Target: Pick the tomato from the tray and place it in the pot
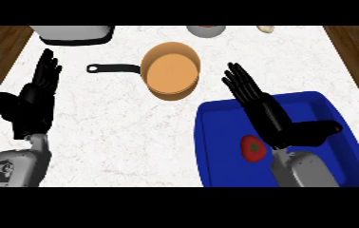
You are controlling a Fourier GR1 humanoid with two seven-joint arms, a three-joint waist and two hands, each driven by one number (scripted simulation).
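Tomato in the blue tray, both hands open

Tomato [252,148], red with a small green stem mark, lies on the floor of the blue tray [217,141], toward the tray's left half and just left of the right forearm [303,167]. Nothing holds it. The tray sits at the lower right of the white marbled counter [119,127], its rounded rim raised around a flat blue base.

Right hand [263,106] is above the tray's far edge, fingers straight and held together, pointing up and to the left in the view, with the thumb spread out to the right. It is wide open and has hold of nothing; the tomato lies beside the wrist, apart from the fingers.

Left hand [35,101] shows at the left edge of the view over the counter, fingers straight and pointing up, resting open with nothing in it.

Pot [170,70], copper-coloured with an orange interior and a black handle [112,68] pointing left, stands on the counter between the two hands, beyond the tray and well apart from the tomato. Its inside holds nothing visible.

Along the counter's far edge are a grey appliance [73,33] at the left, a small bowl [206,30] near the middle, and a pale object [266,29] too small to identify. Wooden surfaces [13,46] show past the counter's left and right ends.
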